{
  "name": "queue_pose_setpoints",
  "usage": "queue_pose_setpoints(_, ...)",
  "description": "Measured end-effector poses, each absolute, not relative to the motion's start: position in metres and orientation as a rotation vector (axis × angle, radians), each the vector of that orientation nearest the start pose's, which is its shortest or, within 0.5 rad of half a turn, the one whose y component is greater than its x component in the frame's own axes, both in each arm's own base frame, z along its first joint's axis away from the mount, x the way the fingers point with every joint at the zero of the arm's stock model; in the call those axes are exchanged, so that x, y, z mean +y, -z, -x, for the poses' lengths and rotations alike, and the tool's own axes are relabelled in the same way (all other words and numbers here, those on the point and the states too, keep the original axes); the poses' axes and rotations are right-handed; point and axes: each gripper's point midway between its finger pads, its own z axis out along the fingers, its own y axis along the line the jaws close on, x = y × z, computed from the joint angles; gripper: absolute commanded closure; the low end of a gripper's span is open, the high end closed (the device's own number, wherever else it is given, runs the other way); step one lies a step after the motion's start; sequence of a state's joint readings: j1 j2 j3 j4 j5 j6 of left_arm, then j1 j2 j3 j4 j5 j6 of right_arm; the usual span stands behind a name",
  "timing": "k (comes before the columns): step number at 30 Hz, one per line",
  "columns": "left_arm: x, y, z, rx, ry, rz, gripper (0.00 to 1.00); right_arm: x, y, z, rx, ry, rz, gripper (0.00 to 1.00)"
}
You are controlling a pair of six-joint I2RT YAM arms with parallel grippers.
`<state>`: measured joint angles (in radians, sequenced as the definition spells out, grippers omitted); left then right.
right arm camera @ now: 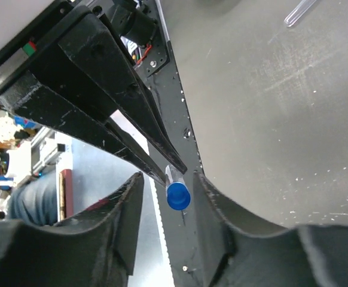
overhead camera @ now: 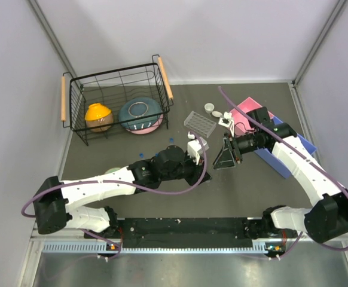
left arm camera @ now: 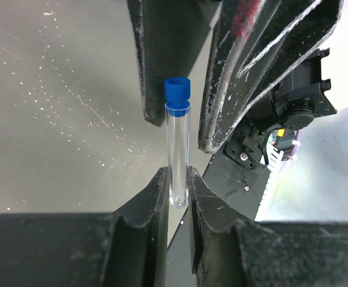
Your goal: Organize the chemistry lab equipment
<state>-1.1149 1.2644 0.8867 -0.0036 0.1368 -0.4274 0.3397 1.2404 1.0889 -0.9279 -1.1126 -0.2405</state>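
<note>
Figure: 1 tube passed between 2 arms, read from the arm bases outward. Nearest, the left gripper (left arm camera: 179, 182) is clamped on the closed end of a clear tube (left arm camera: 178, 149), which is held above the table (overhead camera: 162, 191). We take this low grip to be deliberate, since it leaves the blue cap (left arm camera: 177, 95) end free. Just beyond, the right gripper (right arm camera: 169, 185) faces it. Its fingers stand apart on either side of the cap, with a gap showing on both sides, so we judge a handover to be set up but not yet made. Farther off, the tube rack (overhead camera: 199, 122) lies on the table, the likely destination. The 2 white cups (overhead camera: 209, 108) sit just behind it, and the wire basket (overhead camera: 115, 81) stands at the far left
</note>
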Motion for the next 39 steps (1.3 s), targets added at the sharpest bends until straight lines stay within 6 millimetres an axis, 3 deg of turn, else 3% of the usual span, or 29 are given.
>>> queue_pose_setpoints(5,-0.380,-0.202,-0.142,1.972,1.090,-0.820,0.90,0.220,-0.223,-0.161,2.134,-1.485,1.013,0.77)
queue_pose_setpoints(9,-0.380,-0.201,-0.141,1.974,1.082,-0.823,0.88,0.220,-0.220,-0.163,2.140,-1.466,1.033,0.91)
queue_pose_setpoints(12,-0.379,-0.199,-0.142,1.981,1.072,-0.820,0.60,0.221,-0.219,-0.164,2.144,-1.454,1.048,0.93)
queue_pose_setpoints(13,-0.379,-0.199,-0.144,1.980,1.064,-0.814,0.43,0.221,-0.219,-0.165,2.145,-1.453,1.051,0.93)
queue_pose_setpoints(17,-0.376,-0.198,-0.151,1.985,1.025,-0.774,0.18,0.223,-0.222,-0.169,2.138,-1.439,1.065,0.94)
queue_pose_setpoints(20,-0.365,-0.201,-0.158,1.975,0.985,-0.716,0.05,0.224,-0.225,-0.179,2.138,-1.397,1.075,0.94)
queue_pose_setpoints(23,-0.347,-0.208,-0.162,1.950,0.953,-0.652,0.01,0.225,-0.229,-0.196,2.123,-1.335,1.090,0.93)
queue_pose_setpoints(27,-0.310,-0.229,-0.173,1.901,0.915,-0.544,0.01,0.223,-0.232,-0.244,2.110,-1.196,1.075,0.93)
queue_pose_setpoints(32,-0.251,-0.243,-0.205,1.871,0.815,-0.356,0.01,0.215,-0.214,-0.318,2.133,-0.959,1.035,0.92)
queue_pose_setpoints(36,-0.203,-0.221,-0.227,1.922,0.681,-0.222,0.01,0.219,-0.197,-0.381,2.134,-0.812,1.010,0.92)
queue_pose_setpoints(39,-0.186,-0.199,-0.229,1.981,0.614,-0.188,0.01,0.224,-0.186,-0.428,2.123,-0.732,0.985,0.92)
